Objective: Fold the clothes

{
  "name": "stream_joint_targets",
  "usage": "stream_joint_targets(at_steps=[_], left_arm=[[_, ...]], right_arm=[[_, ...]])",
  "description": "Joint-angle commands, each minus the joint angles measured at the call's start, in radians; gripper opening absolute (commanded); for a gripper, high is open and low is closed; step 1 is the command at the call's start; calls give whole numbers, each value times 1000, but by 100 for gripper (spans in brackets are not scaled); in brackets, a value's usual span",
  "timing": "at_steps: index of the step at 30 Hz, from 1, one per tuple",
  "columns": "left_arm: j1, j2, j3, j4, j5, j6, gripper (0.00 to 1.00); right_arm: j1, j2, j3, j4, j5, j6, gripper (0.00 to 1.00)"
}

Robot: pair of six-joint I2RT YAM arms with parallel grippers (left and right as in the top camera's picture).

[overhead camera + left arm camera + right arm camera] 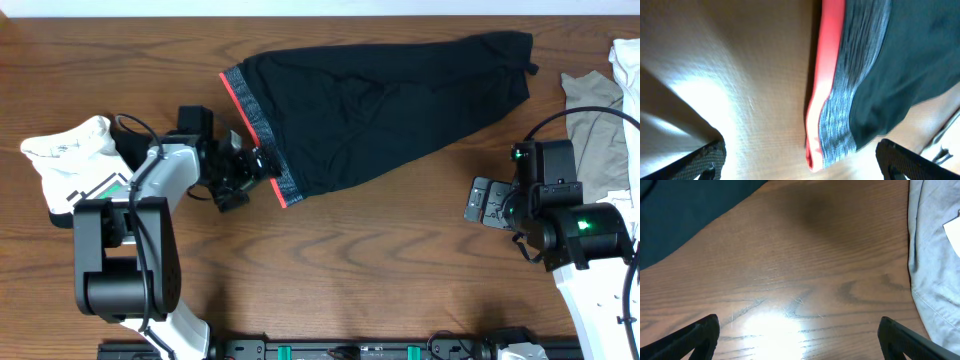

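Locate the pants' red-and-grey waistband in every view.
Overhead: waistband runs diagonally, left of centre.
Left wrist: upright strip at centre, reaching the bottom.
Right wrist: not in it.
Shared landmark: the black pants fabric, top left in the right wrist view.

Brown wooden table: visible grain, semi-gloss sheen. Black cloth pants: soft, matt. Red-and-grey elastic waistband: heathered knit. Pale grey woven cloth top, right of frame: matt.
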Motion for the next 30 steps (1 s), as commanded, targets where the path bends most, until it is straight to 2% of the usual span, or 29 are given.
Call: stream_joint_targets(at_steps=[1, 5, 9, 11, 14, 19, 24, 30], left_arm=[[-53, 18, -14, -35, -12, 18, 98], [-121, 18, -16, -7, -26, 30, 98], [-176, 20, -16, 27, -117, 27, 98], [-193, 20, -16, 30, -122, 27, 88], [-211, 20, -16, 29, -122, 19, 68], [-215, 20, -16, 25, -122, 5, 47], [-214, 20, -16, 14, -122, 5, 6], [-213, 20, -16, -40, -135, 6, 6]], right_arm=[[-5, -6, 5, 9, 3, 13, 99], [-5, -6, 5, 13, 3, 14, 99], [-5, -6, 5, 10, 2, 13, 99], [-5, -6, 5, 9, 3, 13, 99], [-5, -6, 5, 10, 3, 13, 99], [-5, -6, 5, 10, 2, 13, 99], [-5, -6, 5, 10, 3, 13, 99], [-5, -6, 5, 10, 3, 13, 99]])
